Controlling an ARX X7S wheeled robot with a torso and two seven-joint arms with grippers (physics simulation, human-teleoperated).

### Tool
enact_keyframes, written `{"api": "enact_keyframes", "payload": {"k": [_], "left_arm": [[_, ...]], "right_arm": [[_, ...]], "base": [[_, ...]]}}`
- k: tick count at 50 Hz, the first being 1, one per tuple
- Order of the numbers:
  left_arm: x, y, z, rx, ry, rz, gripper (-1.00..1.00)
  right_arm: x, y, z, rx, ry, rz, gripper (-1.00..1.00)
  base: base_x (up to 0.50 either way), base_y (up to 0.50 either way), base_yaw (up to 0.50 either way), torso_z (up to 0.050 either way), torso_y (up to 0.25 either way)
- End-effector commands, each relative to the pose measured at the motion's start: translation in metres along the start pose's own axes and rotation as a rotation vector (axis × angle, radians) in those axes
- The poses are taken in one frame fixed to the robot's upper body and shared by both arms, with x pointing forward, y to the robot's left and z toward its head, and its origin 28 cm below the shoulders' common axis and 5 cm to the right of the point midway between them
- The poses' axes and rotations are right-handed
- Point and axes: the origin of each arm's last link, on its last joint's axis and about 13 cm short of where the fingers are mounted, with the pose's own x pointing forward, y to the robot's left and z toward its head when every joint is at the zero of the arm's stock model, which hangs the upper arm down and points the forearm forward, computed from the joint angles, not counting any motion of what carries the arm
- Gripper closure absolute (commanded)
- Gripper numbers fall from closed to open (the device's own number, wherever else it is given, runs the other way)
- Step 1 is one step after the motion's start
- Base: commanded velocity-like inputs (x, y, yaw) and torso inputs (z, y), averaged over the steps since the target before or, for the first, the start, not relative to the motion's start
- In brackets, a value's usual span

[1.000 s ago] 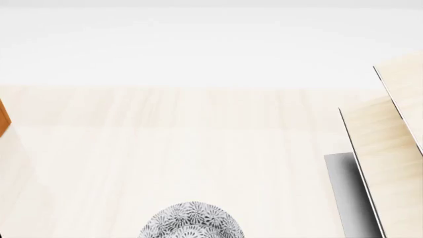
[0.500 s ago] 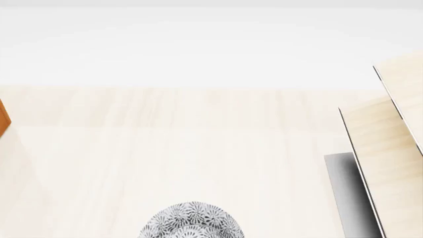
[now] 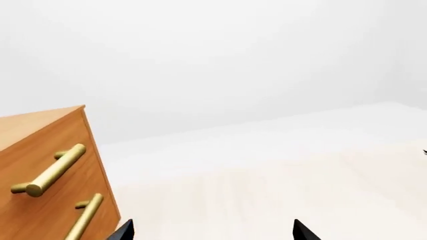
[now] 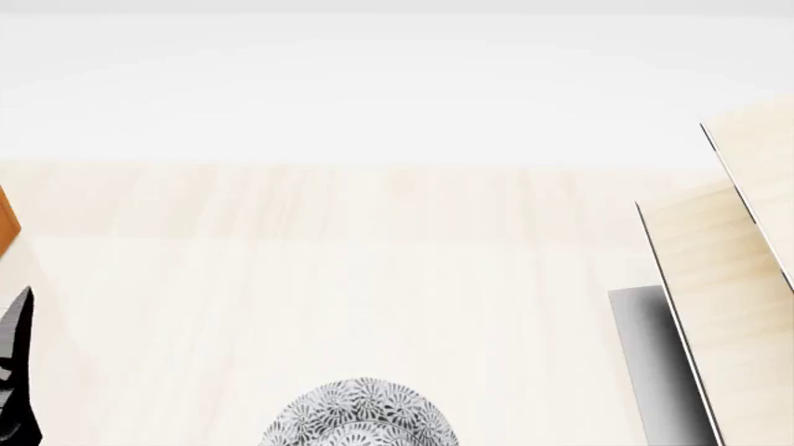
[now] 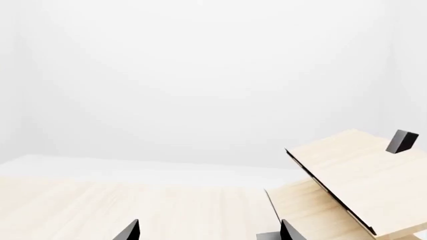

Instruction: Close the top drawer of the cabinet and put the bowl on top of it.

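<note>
Patterned bowl (image 4: pixel 360 415) sits at the near edge of the pale table (image 4: pixel 372 279), contents unseen, cabinet (image 3: pixel 47 175) w/ top drawer (image 3: pixel 37 157) at far left; left gripper (image 3: pixel 210 232) near cabinet, fingertips wide apart, empty; right gripper (image 5: pixel 210 232) likewise spread, by slanted rack (image 5: pixel 353 180)

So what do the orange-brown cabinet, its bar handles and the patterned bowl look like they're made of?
The orange-brown cabinet looks like smooth finished wood, with faint grain. Its bar handles look like brass: gold with a soft sheen. The round grey-and-white floral bowl is probably glazed ceramic, though the render leaves that open.
</note>
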Motion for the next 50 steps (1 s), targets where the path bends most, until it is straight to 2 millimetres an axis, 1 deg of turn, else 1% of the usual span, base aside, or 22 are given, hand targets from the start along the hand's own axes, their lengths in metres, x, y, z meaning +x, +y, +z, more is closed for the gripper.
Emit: {"api": "enact_keyframes", "payload": {"k": [1,3,4,5,7,12,16,20,21,25,31,34,35,37,39,42,45,46,50], "left_arm": [[0.024,0.005,0.022,-0.017,0.036,-0.052,-1.00],[0.033,0.007,0.021,-0.051,0.073,-0.084,-1.00],[0.033,0.007,0.021,-0.051,0.073,-0.084,-1.00],[0.038,0.008,0.020,-0.062,0.100,-0.099,-1.00],[0.043,0.006,0.021,-0.041,0.088,-0.140,-1.00],[0.053,0.005,0.024,-0.038,0.119,-0.139,-1.00],[0.057,0.001,0.030,-0.013,0.126,-0.148,-1.00],[0.067,0.002,0.035,0.003,0.164,-0.169,-1.00],[0.070,0.001,0.038,-0.011,0.185,-0.222,-1.00],[0.080,0.001,0.045,-0.023,0.198,-0.223,-1.00],[0.098,-0.004,0.050,-0.002,0.222,-0.241,-1.00],[0.103,-0.006,0.049,-0.006,0.236,-0.250,-1.00],[0.108,-0.007,0.048,-0.003,0.241,-0.250,-1.00],[0.112,-0.006,0.048,-0.041,0.249,-0.249,-1.00],[0.120,-0.008,0.044,-0.036,0.268,-0.265,-1.00],[0.123,-0.009,0.042,-0.027,0.281,-0.275,-1.00],[0.130,-0.009,0.046,-0.046,0.290,-0.272,-1.00],[0.132,-0.010,0.047,-0.053,0.303,-0.287,-1.00],[0.136,-0.010,0.049,-0.067,0.310,-0.307,-1.00]], "right_arm": [[0.001,-0.001,0.000,0.000,0.002,-0.003,-1.00],[0.001,-0.001,0.000,0.002,0.003,-0.003,-1.00],[0.001,-0.001,0.000,0.002,0.003,-0.003,-1.00],[0.001,-0.001,-0.001,0.002,0.003,-0.004,-1.00],[0.001,-0.001,-0.001,0.003,0.003,-0.006,-1.00],[0.002,-0.001,-0.001,0.002,0.005,-0.007,-1.00],[0.002,-0.001,-0.002,0.002,0.007,-0.008,-1.00],[0.002,-0.001,-0.002,0.000,0.008,-0.008,-1.00],[0.003,-0.001,-0.002,0.000,0.010,-0.009,-1.00],[0.002,-0.001,-0.002,-0.003,0.010,-0.007,-1.00],[0.002,-0.004,-0.001,-0.002,0.011,-0.022,-1.00],[0.002,-0.005,-0.001,-0.001,0.010,-0.027,-1.00],[0.002,-0.005,-0.002,-0.002,0.011,-0.028,-1.00],[0.002,-0.005,-0.001,-0.004,0.011,-0.028,-1.00],[0.002,-0.006,-0.001,-0.003,0.010,-0.030,-1.00],[0.002,-0.006,-0.001,-0.006,0.011,-0.031,-1.00],[0.003,-0.007,-0.003,-0.006,0.017,-0.036,-1.00],[0.000,-0.006,-0.023,-0.005,0.017,-0.041,-1.00],[-0.001,-0.008,-0.025,-0.001,0.017,-0.049,-1.00]], "base": [[0.00,0.00,0.00,0.000,0.000],[0.00,0.00,0.00,0.000,0.000],[0.00,0.00,0.00,0.000,0.000],[0.00,0.00,0.00,0.000,0.000],[0.00,0.00,0.00,0.000,0.000],[0.00,0.00,0.00,0.000,0.000],[0.00,0.00,0.00,0.000,0.000],[0.00,0.00,0.00,0.000,0.000],[0.00,0.00,0.00,0.000,0.000],[0.00,0.00,0.00,0.000,0.000],[0.00,0.00,0.00,0.000,0.000],[0.00,0.00,0.00,0.000,0.000],[0.00,0.00,0.00,0.000,0.000],[0.00,0.00,0.00,0.000,0.000],[0.00,0.00,0.00,0.000,0.000],[0.00,0.00,0.00,0.000,0.000],[0.00,0.00,0.00,0.000,0.000],[0.00,0.00,0.00,0.000,0.000],[0.00,0.00,0.00,0.000,0.000]]}}
